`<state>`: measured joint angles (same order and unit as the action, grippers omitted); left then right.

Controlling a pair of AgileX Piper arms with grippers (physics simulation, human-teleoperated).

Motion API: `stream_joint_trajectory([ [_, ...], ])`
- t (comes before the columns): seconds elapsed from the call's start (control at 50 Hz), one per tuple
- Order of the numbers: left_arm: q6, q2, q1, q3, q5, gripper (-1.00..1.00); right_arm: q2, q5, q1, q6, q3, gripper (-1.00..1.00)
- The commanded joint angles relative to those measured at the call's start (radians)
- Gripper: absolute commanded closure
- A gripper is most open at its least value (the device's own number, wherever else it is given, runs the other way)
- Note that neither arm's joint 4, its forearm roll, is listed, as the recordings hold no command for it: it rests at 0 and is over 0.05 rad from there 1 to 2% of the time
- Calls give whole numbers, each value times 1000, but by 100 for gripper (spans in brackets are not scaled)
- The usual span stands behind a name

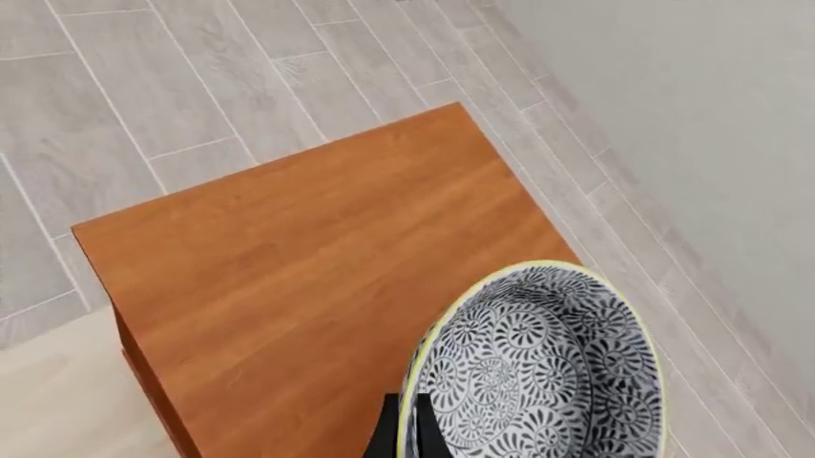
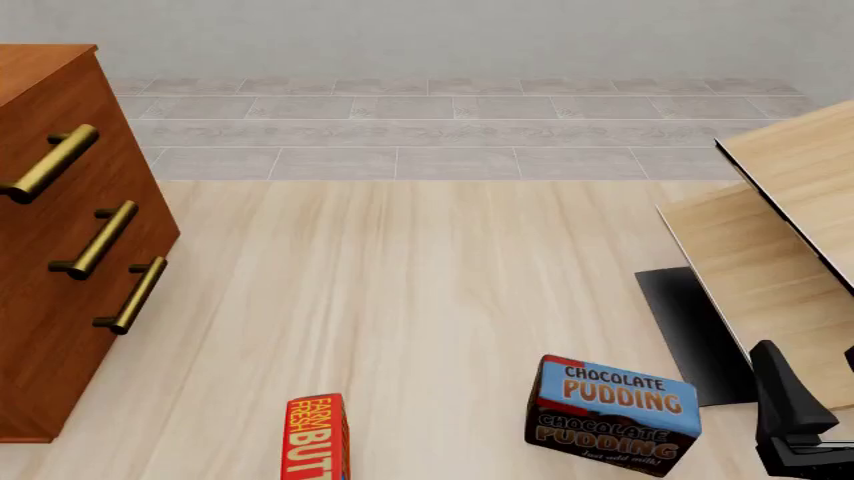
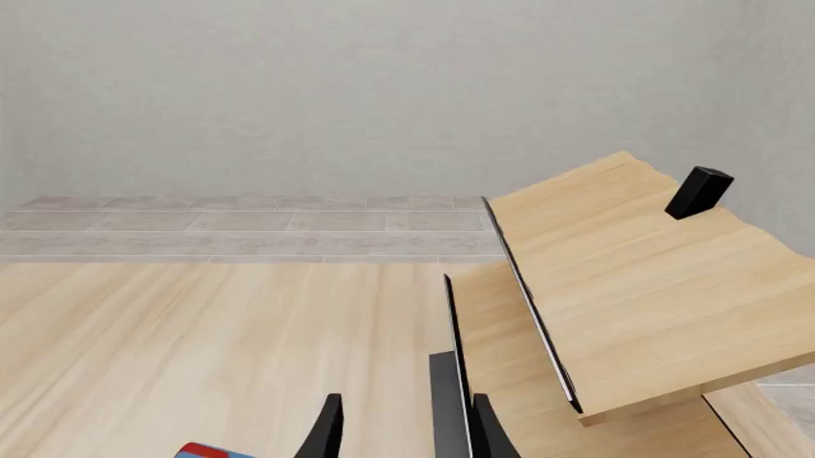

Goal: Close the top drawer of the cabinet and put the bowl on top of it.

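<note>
In the left wrist view the blue-grey patterned bowl (image 1: 541,367) with its yellowish rim hangs tilted over the near corner of the cabinet top (image 1: 305,277). My left gripper (image 1: 410,437) is shut on the bowl's rim, one dark finger (image 1: 386,431) outside it. I cannot tell whether the bowl touches the wood. The front view shows the cabinet (image 2: 54,330) at the left; its top drawer (image 2: 83,108) sits flush with the two below, brass handle (image 2: 51,160) in line. The left gripper is outside that view. My right gripper (image 2: 795,420) is low at the right, open and empty (image 3: 405,434).
A chocolate pudding box (image 2: 614,415) and a red butter box (image 2: 316,440) stand near the table's front edge. Pale wooden boards (image 2: 787,230) lean at the right over a black mat (image 2: 687,330). A small black block (image 3: 700,192) rests on the upper board.
</note>
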<state>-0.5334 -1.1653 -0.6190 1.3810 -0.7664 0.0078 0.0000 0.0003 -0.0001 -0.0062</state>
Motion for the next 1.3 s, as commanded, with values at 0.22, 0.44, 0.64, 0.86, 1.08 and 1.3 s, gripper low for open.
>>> stream_joint_trajectory([
  [0.22, 24, -36, -23, -29, 55, 100, -1, 0, 0, 0, 1, -100],
  [0.44, 64, -65, -42, -20, 69, 100, -1, -1, 0, 0, 1, -100],
  [0.64, 71, -85, -56, 25, 68, -100, -1, 0, 0, 0, 1, -100],
  [0.86, 72, -78, -58, 81, 27, -100, -1, -1, 0, 0, 1, -100],
  [1.08, 80, -39, -61, 151, -44, -100, -1, 0, 0, 0, 1, -100],
  [1.3, 96, 9, -68, 240, -165, -100, -1, -1, 0, 0, 1, -100],
])
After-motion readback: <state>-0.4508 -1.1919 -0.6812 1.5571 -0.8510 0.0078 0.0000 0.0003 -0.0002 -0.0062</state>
